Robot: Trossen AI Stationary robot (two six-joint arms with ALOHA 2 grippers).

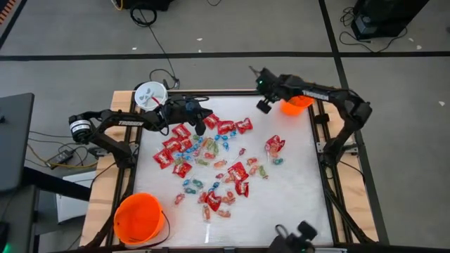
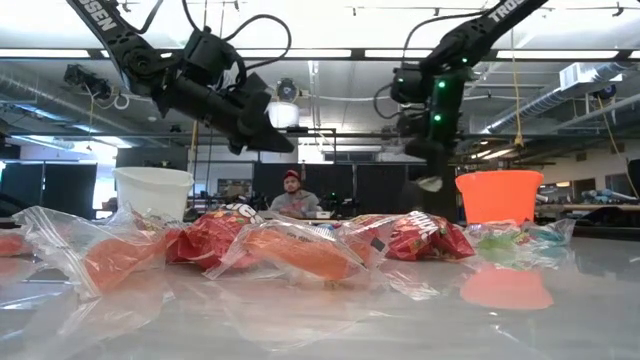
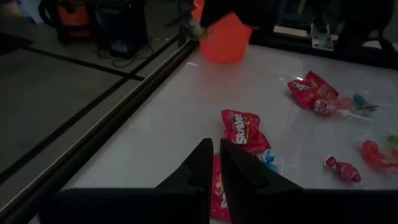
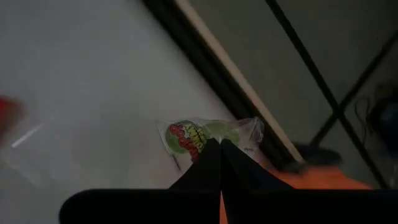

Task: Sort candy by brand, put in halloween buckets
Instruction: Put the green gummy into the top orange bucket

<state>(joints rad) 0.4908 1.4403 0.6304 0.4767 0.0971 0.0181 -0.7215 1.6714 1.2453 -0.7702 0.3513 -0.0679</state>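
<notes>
Person [image 2: 291,196] seated beyond table [image 1: 302,169]; cables [image 1: 151,21] on floor

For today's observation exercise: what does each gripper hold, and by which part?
Right gripper pinches a green clear-wrapped candy by its wrapper's edge. Left gripper is shut, holding nothing.

1. The high camera looks straight down on the whole table [image 1: 295,176] from far up.
2. The low camera sits at table height, very near the candy [image 2: 300,250], and looks across into the room.
3. The left wrist camera looks over the table toward the small orange bucket [image 3: 225,38].
4. The right wrist camera looks down, very close, at the table edge.
5. All four views show that bucket.
</notes>
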